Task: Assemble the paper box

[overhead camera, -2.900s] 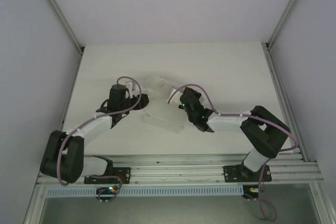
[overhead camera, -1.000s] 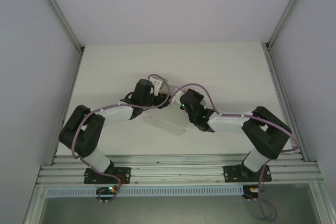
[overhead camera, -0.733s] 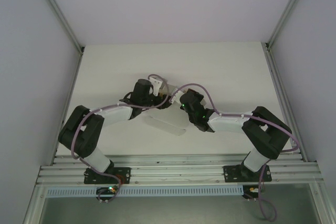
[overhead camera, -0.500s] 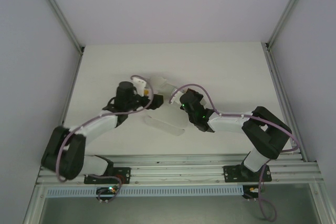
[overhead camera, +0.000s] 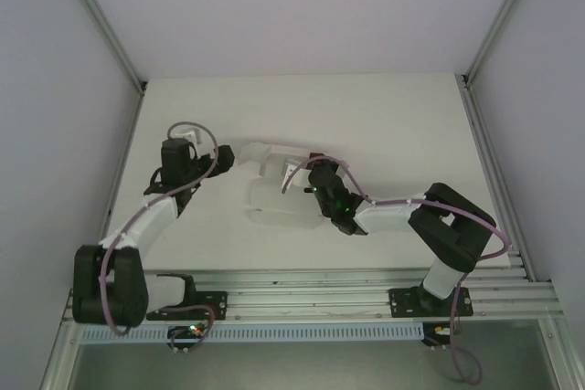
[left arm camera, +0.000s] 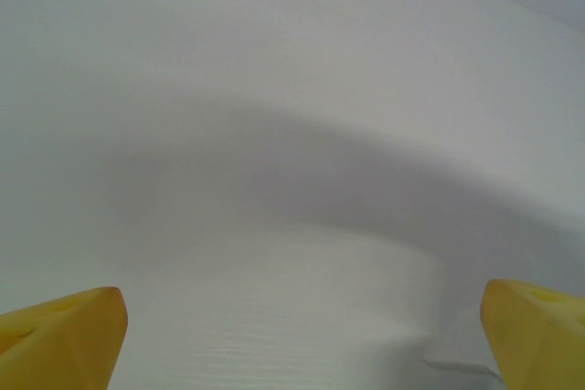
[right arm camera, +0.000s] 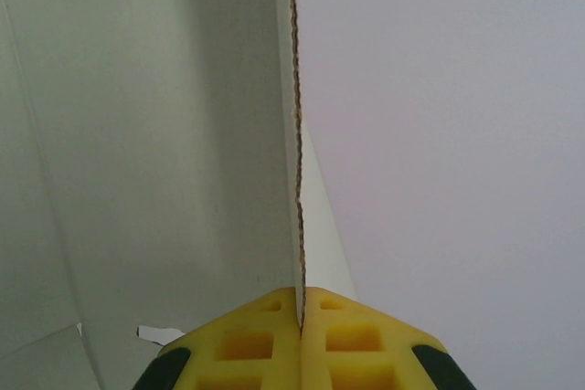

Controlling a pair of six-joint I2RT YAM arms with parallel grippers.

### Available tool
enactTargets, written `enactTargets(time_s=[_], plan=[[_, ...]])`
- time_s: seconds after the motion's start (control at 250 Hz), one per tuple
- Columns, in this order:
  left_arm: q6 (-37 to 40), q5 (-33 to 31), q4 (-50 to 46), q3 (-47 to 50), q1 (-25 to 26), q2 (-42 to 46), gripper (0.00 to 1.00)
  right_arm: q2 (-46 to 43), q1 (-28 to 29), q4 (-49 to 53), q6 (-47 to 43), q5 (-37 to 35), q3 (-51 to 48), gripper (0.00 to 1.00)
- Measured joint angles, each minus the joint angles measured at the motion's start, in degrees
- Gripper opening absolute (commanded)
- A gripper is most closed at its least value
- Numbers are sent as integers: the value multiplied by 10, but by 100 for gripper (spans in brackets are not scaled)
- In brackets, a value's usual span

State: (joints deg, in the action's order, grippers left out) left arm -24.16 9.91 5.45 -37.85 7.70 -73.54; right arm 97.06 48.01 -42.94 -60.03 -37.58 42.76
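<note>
Two yellow fingers (right arm camera: pixel 247 344) of the right gripper (right arm camera: pixel 300 310) are pressed together on the thin edge of one upright wall of the paper box (overhead camera: pixel 279 196). The box lies partly folded near the middle of the table (overhead camera: pixel 393 116), between the arms. Farther off, at the box's left end, the left gripper (left arm camera: pixel 300 289) is spread wide with nothing held; the flat white table top, with a shadow across it, is seen ahead. The pinched wall is best steadied while a free flap is pushed along its crease, so the card is not buckled.
</note>
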Motion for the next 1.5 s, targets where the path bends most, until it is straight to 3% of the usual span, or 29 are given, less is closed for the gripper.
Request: enactTargets(time_s=[0.176, 0.435, 0.715, 1.146, 1.502], plan=[[-1, 48, 15, -32, -19, -79, 100, 3, 4, -16, -22, 11, -10, 0], [9, 156, 72, -42, -13, -123, 100, 3, 5, -17, -22, 22, -19, 0], [39, 224, 109, -8, 46, -105, 98, 11, 5, -23, -31, 17, -17, 0], [50, 195, 124, 49, 101, -77, 86, 17, 5, -19, -35, 3, -16, 0], [71, 183, 193, 87, 145, -88, 67, 32, 7, -49, -64, -2, -22, 0]])
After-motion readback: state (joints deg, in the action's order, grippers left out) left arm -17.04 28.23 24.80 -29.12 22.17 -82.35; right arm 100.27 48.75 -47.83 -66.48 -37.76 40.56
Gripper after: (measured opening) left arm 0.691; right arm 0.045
